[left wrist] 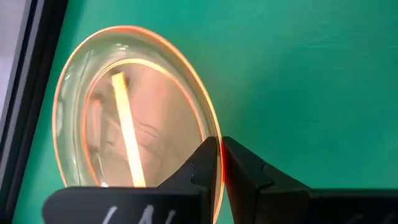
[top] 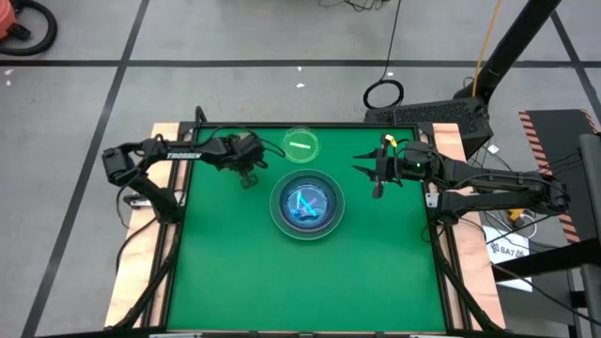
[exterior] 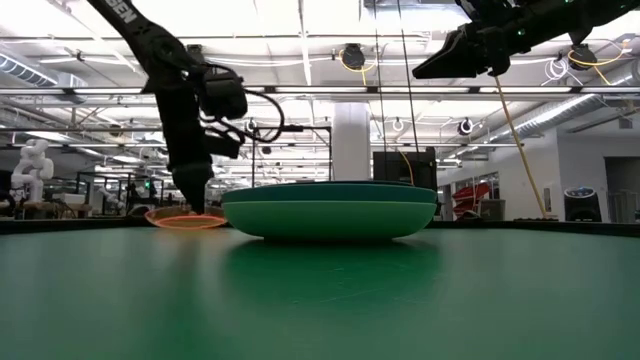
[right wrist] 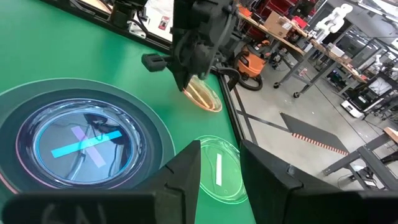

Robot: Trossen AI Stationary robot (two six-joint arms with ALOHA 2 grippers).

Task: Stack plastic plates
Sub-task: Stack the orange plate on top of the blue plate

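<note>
A stack of larger plates, dark teal over light green in the low view, sits mid-table. A small blue plate with crossed stick marks lies in its top. A small green plate lies flat on the mat behind the stack. Left of the stack, my left gripper is shut on a small amber plate. My right gripper hangs open, raised over the table's right side, touching nothing. My left gripper pinches the amber plate's rim between its two fingers, one on the inner side and one on the outer. The fingers come steeply from above. The plate tilts below them; whether its far edge still rests on the mat I cannot tell.
The green mat lies bare in front of the stack and along the near side. A black frame borders the table. The room behind holds shelves and carts.
</note>
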